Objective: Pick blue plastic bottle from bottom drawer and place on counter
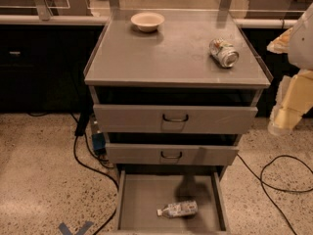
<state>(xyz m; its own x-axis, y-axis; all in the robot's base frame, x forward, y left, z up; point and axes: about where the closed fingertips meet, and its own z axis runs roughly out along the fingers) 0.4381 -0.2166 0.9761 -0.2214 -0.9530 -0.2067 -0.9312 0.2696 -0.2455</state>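
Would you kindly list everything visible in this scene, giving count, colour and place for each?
blue plastic bottle: one, clear with white cap and bluish label, lying on its side in the bottom drawer
bottom drawer: one, grey, pulled open at the cabinet's foot
counter: one, grey, cabinet top
bowl: one, cream, back of counter
crushed can: one, silver, right of counter
upper drawers: two, grey with dark handles, above bottom drawer
cables: black, on floor both sides
tape cross: one, blue, floor lower left
gripper: one, pale yellowish, right edge, beside the cabinet

Bottle [177,209] sideways in drawer [146,199]; gripper [282,117] right
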